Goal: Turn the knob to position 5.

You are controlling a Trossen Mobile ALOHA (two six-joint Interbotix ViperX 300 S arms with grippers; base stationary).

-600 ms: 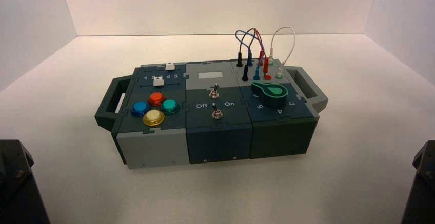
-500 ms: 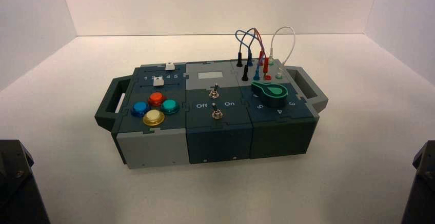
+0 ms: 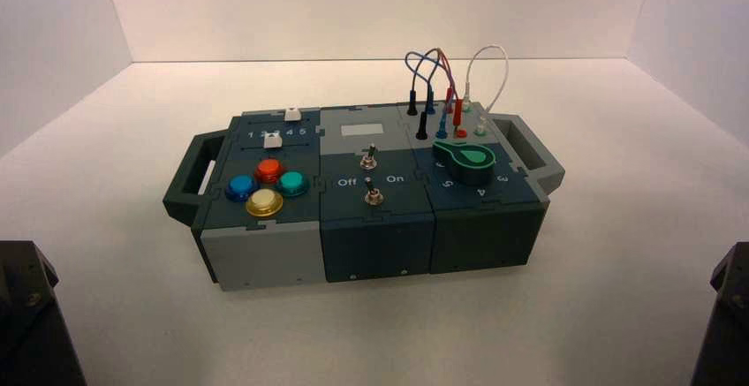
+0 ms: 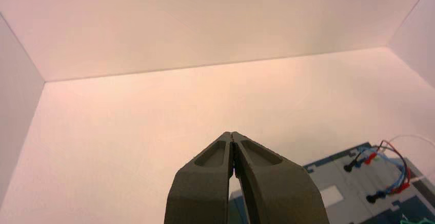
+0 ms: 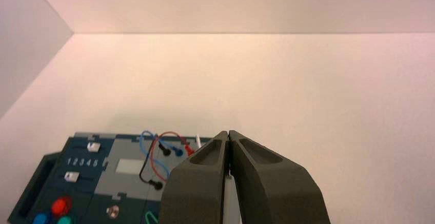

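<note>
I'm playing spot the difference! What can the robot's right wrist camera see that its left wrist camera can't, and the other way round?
Only the right wrist view shows the red button, the white sliders and the row "1 2 3 4 5".

Only the left wrist view shows the left gripper, shut.

Both show some wires and the pale rectangle on the box. The right gripper, also shut, shows only in the right view.

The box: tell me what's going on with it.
Nothing is being handled at this moment. The left gripper and right gripper are both shut and idle, off the box on its near side, to its left and right. The green knob, at the box's right, has no gripper on it; turning it to 5 is the task.
</note>
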